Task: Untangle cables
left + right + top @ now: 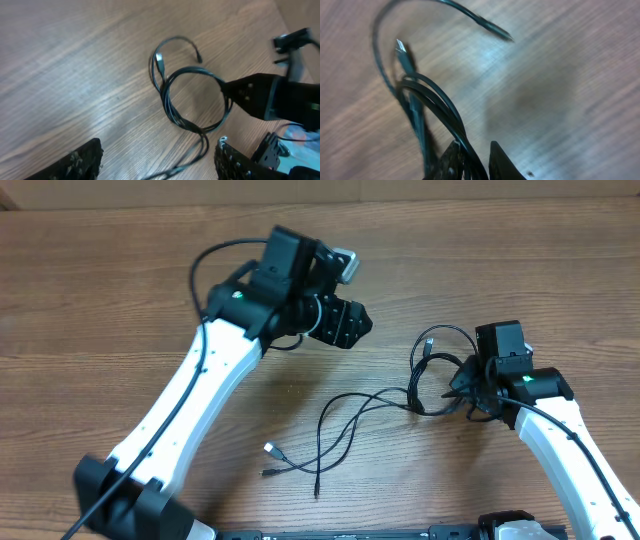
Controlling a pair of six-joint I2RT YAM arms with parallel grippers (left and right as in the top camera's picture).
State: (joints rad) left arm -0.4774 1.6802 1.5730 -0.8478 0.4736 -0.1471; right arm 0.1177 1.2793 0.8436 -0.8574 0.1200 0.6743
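Left fingers (82, 161) stand wide and empty, hanging well apart from the cables (413, 390). Right fingers (451, 161) are narrow, with several strands running into the gap; you cannot tell whether they truly pinch them.

Surface (120, 280): bare wood, probably slippery. Nothing anchors the cords, so if you pull with the right arm (570, 440) alone, expect the whole bundle to slide after it rather than come apart.

Cables: knotted just beside the right fingers, with tails trailing toward the front edge. Drawing on several strands at once would likely tighten the crossing.

Loop (166, 97): it lies against the right fingertips. Lift through it carelessly and it may cinch around a finger.

Plug (400, 47): it sits next to the bunched strands. It is the likeliest part to snag, and a cord this thin may slip from a loose grip.
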